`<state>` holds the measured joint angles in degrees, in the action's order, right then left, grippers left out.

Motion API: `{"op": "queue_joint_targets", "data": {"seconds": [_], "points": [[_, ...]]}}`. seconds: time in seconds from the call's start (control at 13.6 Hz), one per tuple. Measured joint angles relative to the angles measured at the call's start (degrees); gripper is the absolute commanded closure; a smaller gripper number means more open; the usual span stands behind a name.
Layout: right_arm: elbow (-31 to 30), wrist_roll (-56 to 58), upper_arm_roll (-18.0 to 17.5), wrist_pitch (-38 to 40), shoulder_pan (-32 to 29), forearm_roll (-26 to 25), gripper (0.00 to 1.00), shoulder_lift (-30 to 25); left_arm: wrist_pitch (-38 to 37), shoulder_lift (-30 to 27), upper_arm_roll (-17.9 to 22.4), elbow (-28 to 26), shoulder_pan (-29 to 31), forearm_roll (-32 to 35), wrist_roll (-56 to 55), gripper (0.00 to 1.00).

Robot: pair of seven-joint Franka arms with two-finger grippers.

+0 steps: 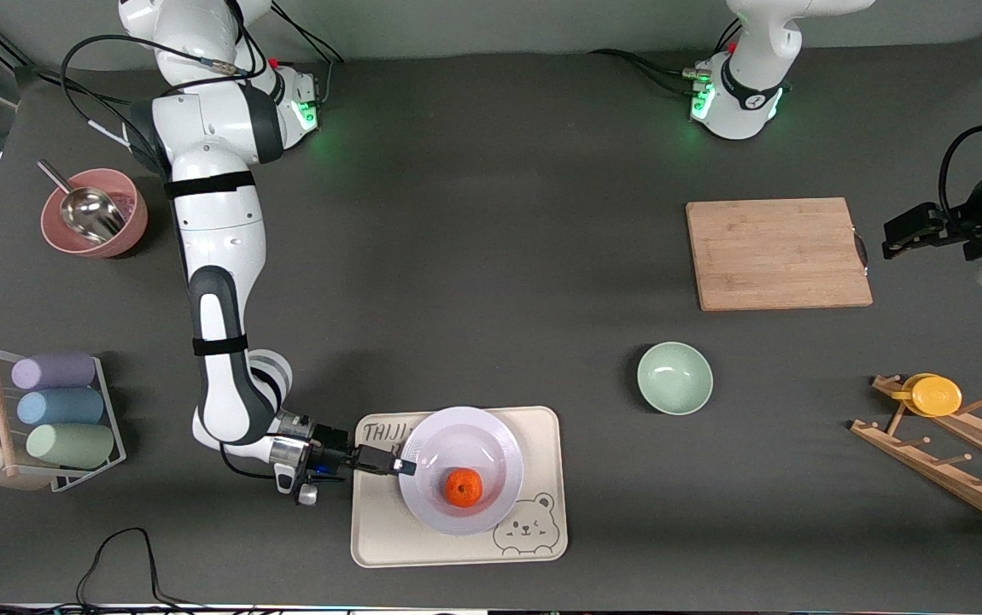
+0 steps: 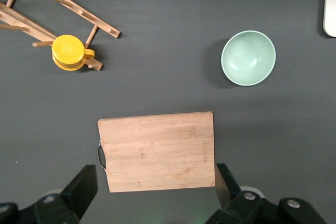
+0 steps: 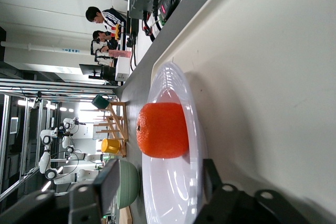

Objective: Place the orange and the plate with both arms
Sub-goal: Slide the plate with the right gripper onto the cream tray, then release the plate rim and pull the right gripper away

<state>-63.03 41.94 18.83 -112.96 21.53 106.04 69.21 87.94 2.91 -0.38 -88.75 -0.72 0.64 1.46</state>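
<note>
Low in the front view's middle, my right gripper (image 1: 404,466) stands part-open astride the rim of the stiff, glossy lavender-white plate (image 1: 491,444), where I'd pinch, mindful the round orange (image 1: 463,487) may roll.

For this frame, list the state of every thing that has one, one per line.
orange: resting in the plate.
plate: flat on the cream tray, rim between the right gripper's fingers.
right gripper: at the plate's rim, fingers apart.
left gripper: open, waiting over the cutting board.
green bowl: upright, empty.
pink bowl: upright, metal scoop inside.
yellow cup: hung on the wooden rack.
</note>
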Motion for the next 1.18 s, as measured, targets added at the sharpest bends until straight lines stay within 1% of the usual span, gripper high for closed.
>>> {"op": "queue_joint_targets", "data": {"seconds": [0.07,0.15,0.29,0.44,0.52,0.66,0.88,1.03,1.18], "points": [[0.47,-0.09,0.97,-0.06,0.00,-1.44,0.00,-0.18,0.00,0.00,0.00,0.00,-0.02,0.00,0.00,0.00],[0.99,-0.70,1.90,-0.19,-0.06,-3.92,0.00,-0.63,0.00,0.00,0.00,0.00,-0.03,0.00,0.00,0.00],[0.98,-3.21,2.96,-0.51,-0.22,-10.03,0.00,-2.77,0.00,0.00,0.00,0.00,-0.07,0.00,0.00,0.00],[-0.10,-6.44,3.92,-0.56,-0.27,-17.51,0.00,-5.98,0.00,0.00,0.00,-0.01,-0.10,0.00,0.00,0.00],[-1.35,-8.30,4.08,-0.55,-0.33,-22.62,0.00,-8.34,0.00,0.00,0.00,-0.01,-0.11,0.00,0.00,0.00],[-4.59,-10.49,4.09,-0.51,-0.30,-32.45,0.00,-13.57,0.00,0.00,0.00,-0.01,-0.12,0.00,0.00,0.00],[-12.36,-10.81,4.10,-0.30,0.24,-44.18,0.00,-22.07,0.00,0.00,0.00,-0.01,-0.12,0.00,0.00,0.00],[-17.19,-10.84,4.23,-0.28,0.46,-53.57,0.00,-27.90,0.00,0.00,0.00,-0.02,-0.12,-0.01,0.00,0.00],[-21.89,-10.95,4.87,0.75,0.45,-61.92,0.00,-33.91,0.00,0.00,0.00,-0.02,-0.13,-0.01,0.00,0.00]]}}
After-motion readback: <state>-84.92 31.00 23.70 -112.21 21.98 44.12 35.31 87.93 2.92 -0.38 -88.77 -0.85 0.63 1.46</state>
